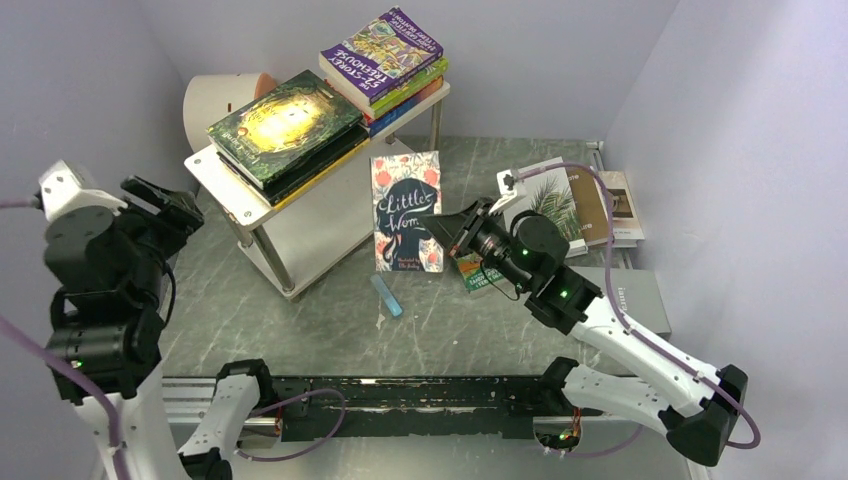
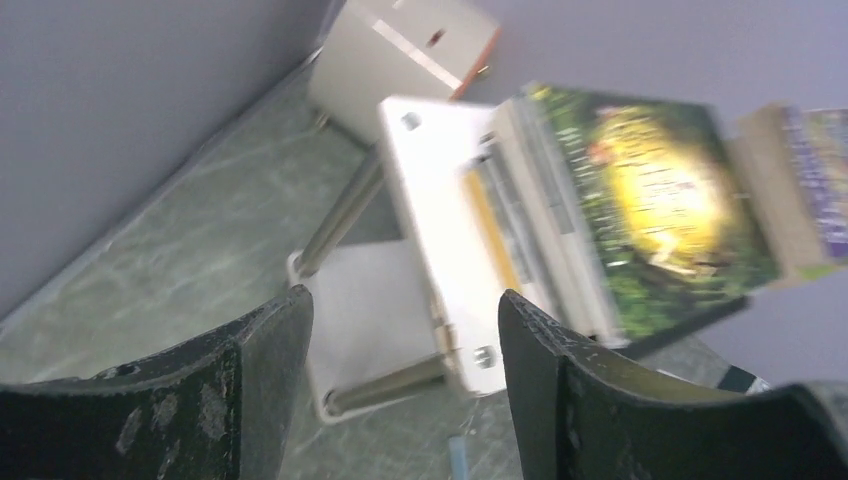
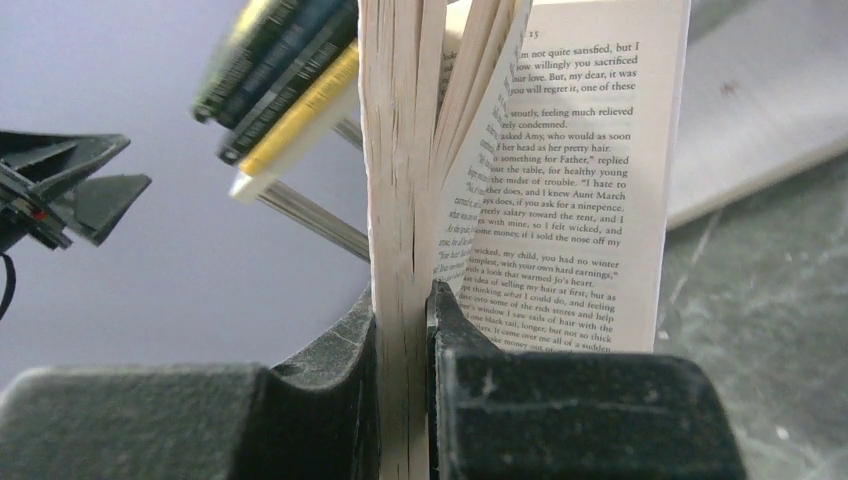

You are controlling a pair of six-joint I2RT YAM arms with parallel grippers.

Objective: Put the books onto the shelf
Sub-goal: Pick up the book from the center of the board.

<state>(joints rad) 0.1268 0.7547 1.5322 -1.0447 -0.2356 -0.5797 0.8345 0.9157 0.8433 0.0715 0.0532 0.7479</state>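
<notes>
— While the grey marbled worktop [image 1: 300, 330] meets lilac walls [image 1: 90, 80], how many books [image 1: 385, 55]?
— Two stacks [image 1: 285, 130] top the white shelf [image 1: 320, 225]; Little Women [image 1: 405, 210], upright beside it, has right jaws clamped on its pages; left jaws apart.

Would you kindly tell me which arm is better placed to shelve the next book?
Right: the right gripper is shut on the Little Women book, beside the shelf; the left gripper is open and empty.
</notes>
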